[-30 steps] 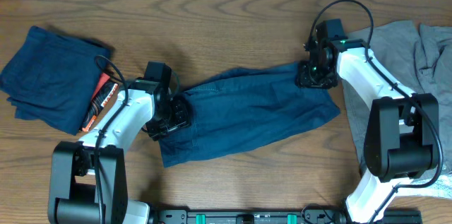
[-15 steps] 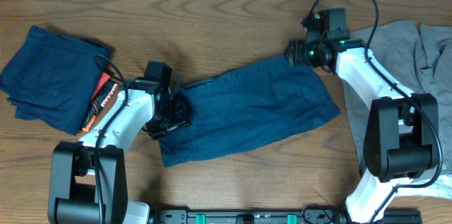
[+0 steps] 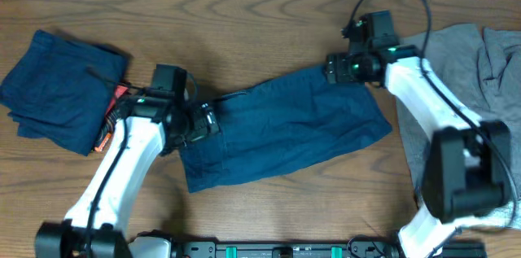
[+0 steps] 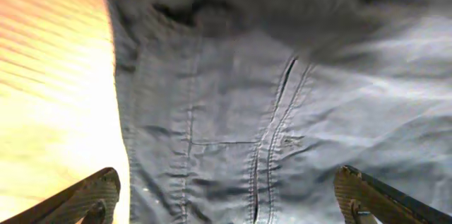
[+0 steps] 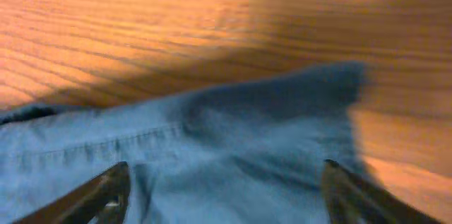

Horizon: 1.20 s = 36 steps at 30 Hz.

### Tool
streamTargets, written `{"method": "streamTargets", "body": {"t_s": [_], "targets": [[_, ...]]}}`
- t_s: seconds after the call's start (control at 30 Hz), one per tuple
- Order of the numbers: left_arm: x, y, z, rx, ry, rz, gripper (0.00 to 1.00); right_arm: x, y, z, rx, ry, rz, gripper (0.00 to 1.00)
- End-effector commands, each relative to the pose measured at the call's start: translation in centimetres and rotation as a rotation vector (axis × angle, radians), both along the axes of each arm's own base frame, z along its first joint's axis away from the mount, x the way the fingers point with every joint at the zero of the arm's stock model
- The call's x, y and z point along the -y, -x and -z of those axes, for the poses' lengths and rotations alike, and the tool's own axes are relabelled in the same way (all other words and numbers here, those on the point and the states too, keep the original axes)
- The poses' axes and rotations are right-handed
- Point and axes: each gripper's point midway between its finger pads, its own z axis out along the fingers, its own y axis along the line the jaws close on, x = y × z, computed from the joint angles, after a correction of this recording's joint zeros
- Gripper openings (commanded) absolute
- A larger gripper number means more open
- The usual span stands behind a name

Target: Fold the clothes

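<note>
Shorts point(image 3: 285, 132) of seamed navy fabric sprawl wrinkled across centre frame; left end effector point(image 3: 203, 121) and right end effector point(image 3: 334, 68), fingers apart, sit at opposite edges.

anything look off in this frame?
Two things. An orange-and-black striped item sticks out at the right edge of the folded navy pile, where it doesn't seem to belong. The spread navy shorts lie on a diagonal with a few wrinkles. No spills or damage visible.
</note>
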Motion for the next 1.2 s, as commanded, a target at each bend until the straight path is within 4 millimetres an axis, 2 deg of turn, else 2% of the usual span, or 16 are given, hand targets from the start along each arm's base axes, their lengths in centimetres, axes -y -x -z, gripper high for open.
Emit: {"method": "streamTargets", "body": {"t_s": [0.0,0.1,0.2,0.3,0.67,0.83,0.93,1.03,1.1,1.17], "targets": [[-1.2,0.2,0.2,-0.021,-0.043,-0.05,0.98,2.1,0.1,-4.4,0.092,0.042,0.038,0.89],[-1.6,0.8,1.7,-0.064,-0.057,-0.07,0.98,2.4,1.5,-4.9,0.061,0.05,0.035,0.9],[-2.7,1.3,3.4,-0.123,-0.097,-0.151,0.98,2.6,2.9,-4.2,-0.001,0.06,0.034,0.91],[-2.9,1.6,4.9,-0.175,-0.094,-0.159,0.98,3.2,3.9,-3.6,-0.048,0.093,0.045,0.89],[-2.0,3.3,8.8,-0.312,-0.057,-0.091,0.98,3.5,4.8,-3.2,-0.086,0.107,0.047,0.88],[-0.5,3.9,9.7,-0.329,0.027,-0.067,0.77,3.5,4.8,-3.2,-0.089,0.107,0.047,0.88],[-0.5,4.2,9.8,-0.332,0.024,-0.045,0.6,3.5,4.8,-3.2,-0.089,0.107,0.047,0.86],[-0.6,4.2,9.8,-0.331,0.021,-0.035,0.38,3.5,4.9,-3.2,-0.093,0.107,0.047,0.86],[-0.6,4.1,9.7,-0.326,0.021,-0.033,0.28,3.4,5.2,-3.1,-0.104,0.105,0.041,0.86],[-0.7,3.8,9.4,-0.316,0.022,-0.019,0.19,2.4,5.9,-3.0,-0.118,0.075,-0.043,0.84]]}}
